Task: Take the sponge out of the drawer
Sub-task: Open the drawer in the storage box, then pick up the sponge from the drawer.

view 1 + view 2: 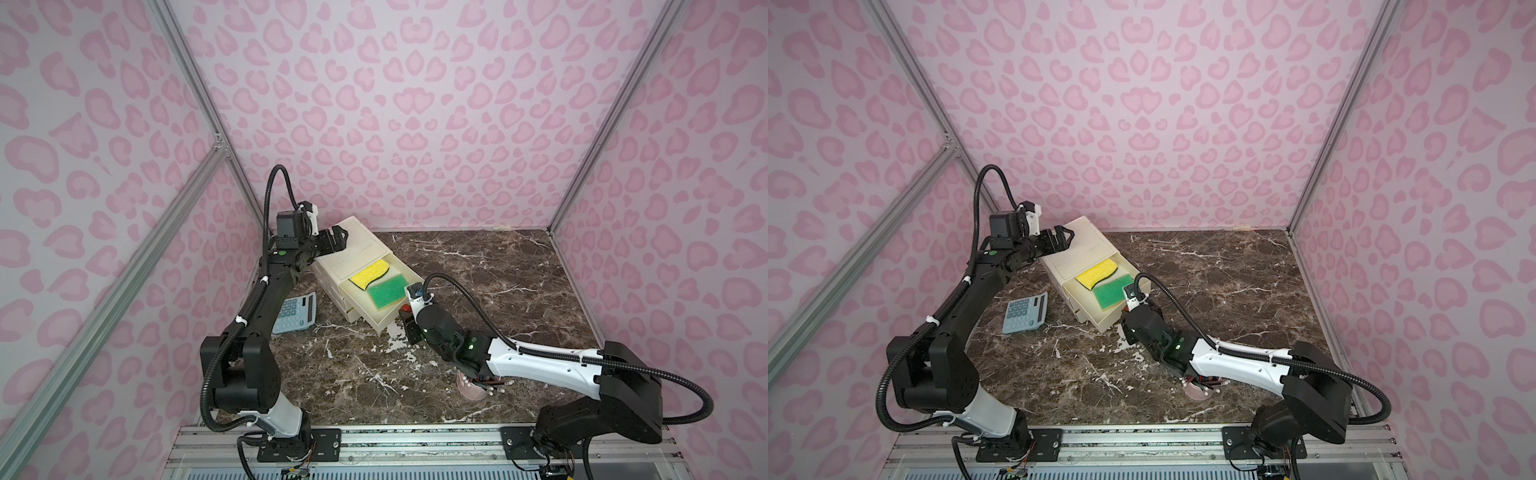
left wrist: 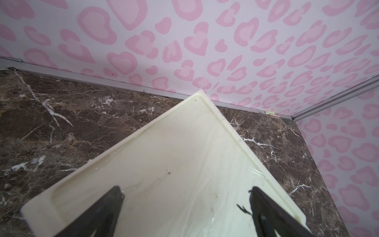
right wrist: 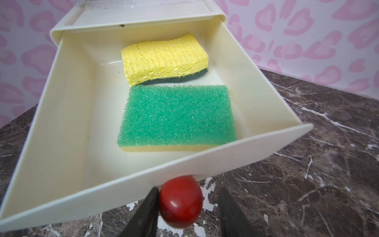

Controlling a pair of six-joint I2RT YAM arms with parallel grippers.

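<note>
Green sponge [image 3: 176, 117] and yellow sponge [image 3: 164, 59] lie inside the open drawer [image 3: 61, 115].

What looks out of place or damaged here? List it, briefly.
The drawer unit sits askew, diagonal to the edges of the tabletop, and its top shows brown stains. There are white chipped patches on the marble just in front of the open drawer. The yellow sponge and green sponge lie flat inside; nothing looks spilled.

The pulled-out drawer [image 1: 388, 321] holds a yellow sponge [image 1: 369, 274] and a green sponge [image 1: 386, 293]; a calculator [image 1: 296, 311] lies nearby on the table [image 1: 498, 291].
</note>
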